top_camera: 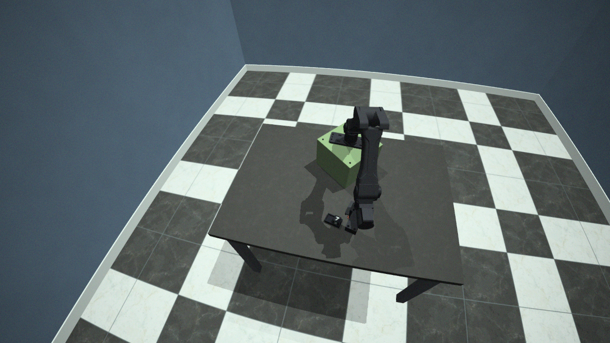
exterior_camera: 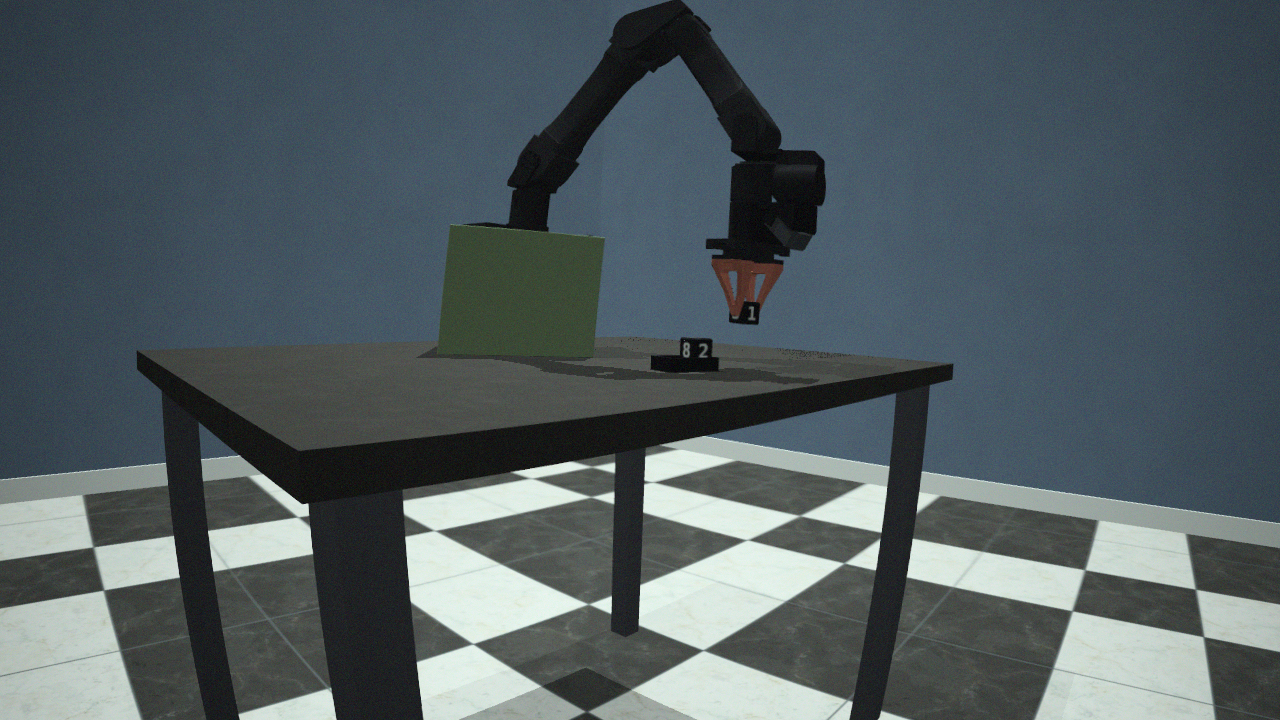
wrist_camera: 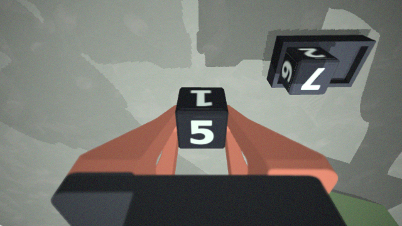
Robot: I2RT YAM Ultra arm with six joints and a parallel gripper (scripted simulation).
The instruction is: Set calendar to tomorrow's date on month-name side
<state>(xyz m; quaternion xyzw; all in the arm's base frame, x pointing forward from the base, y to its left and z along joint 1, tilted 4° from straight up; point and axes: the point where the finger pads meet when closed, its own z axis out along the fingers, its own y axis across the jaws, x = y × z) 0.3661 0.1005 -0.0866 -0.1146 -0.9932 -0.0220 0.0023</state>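
Above the bench (top_camera: 272,179) (exterior_camera: 447,402) (wrist_camera: 151,78): one cube gripped, one cube in the tray

From my remote station, I read the gripper (top_camera: 348,216) (exterior_camera: 744,313) (wrist_camera: 201,112) as pinching the raised cube (exterior_camera: 748,312) (wrist_camera: 201,129) between its two orange fingers. The wrist view shows a 5 on the cube's face nearest the camera and a 1 on the adjoining face. The exterior view shows the 1 upright, with the cube suspended clear of the tray (top_camera: 328,219) (exterior_camera: 683,364) (wrist_camera: 323,38).

The tray rests on the bench. Seated at one end of it is the second cube (top_camera: 337,219) (exterior_camera: 695,348) (wrist_camera: 314,76), 7 uppermost; the exterior view presents an 8 and a 2 on its side faces. Beside this cube, the remaining tray compartment is unoccupied. I cannot identify the side bearing the month's name.

The arm (top_camera: 369,157) (exterior_camera: 590,98) is mounted on a green block (top_camera: 330,170) (exterior_camera: 519,291) (wrist_camera: 361,208) and extends over the bench, its gripper directed downward.
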